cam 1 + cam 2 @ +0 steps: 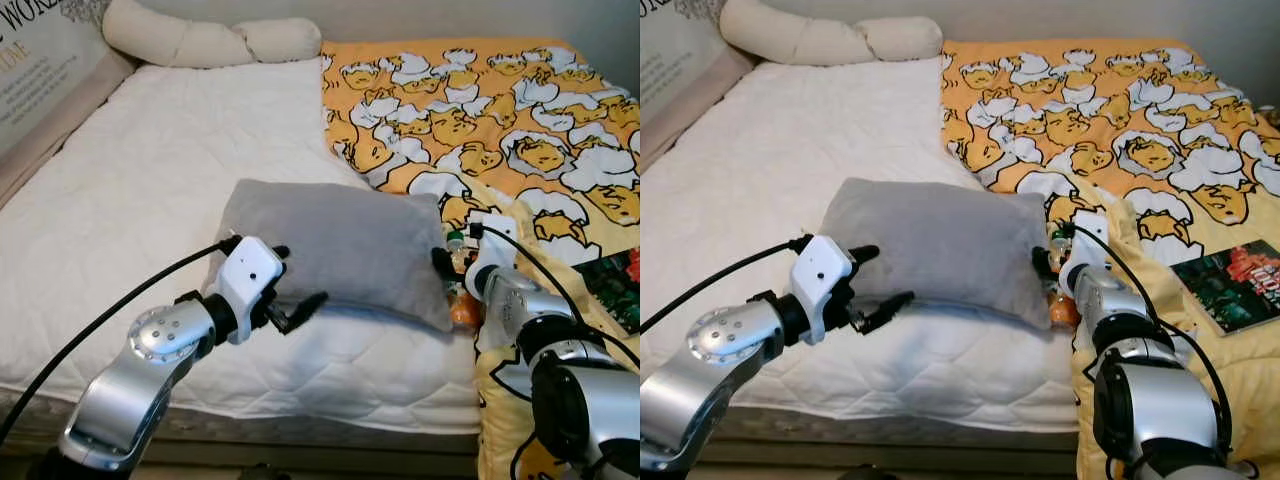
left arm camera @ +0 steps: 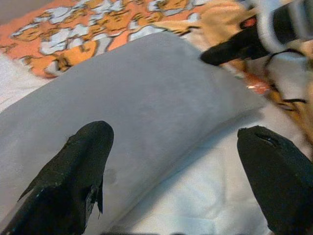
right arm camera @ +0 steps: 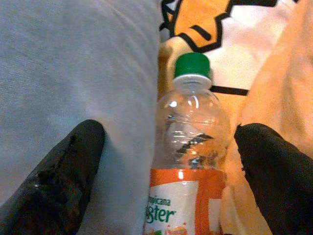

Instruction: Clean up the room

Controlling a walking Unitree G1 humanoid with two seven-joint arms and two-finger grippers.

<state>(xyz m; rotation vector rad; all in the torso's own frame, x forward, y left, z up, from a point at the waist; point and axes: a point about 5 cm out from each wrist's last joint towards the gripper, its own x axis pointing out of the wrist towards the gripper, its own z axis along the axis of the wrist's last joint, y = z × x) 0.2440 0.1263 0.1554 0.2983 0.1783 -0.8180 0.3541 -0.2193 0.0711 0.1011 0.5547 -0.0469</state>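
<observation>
A grey pillow (image 1: 340, 245) lies across the white mattress (image 1: 150, 180). My left gripper (image 1: 300, 277) is open at the pillow's near left corner, with one finger (image 2: 83, 166) over the fabric and the other over the sheet. A clear bottle (image 3: 188, 161) with a green cap and orange label lies wedged between the pillow's right end and the orange duvet (image 1: 480, 110). My right gripper (image 3: 169, 131) is open and straddles the bottle. One of its fingers (image 3: 68, 171) rests over the pillow, the other over the duvet.
A long white bolster (image 1: 200, 40) lies at the head of the bed. A printed board (image 1: 40, 60) leans at the far left. A dark book (image 1: 1230, 285) lies on the duvet at the right. The mattress's front edge runs just below my arms.
</observation>
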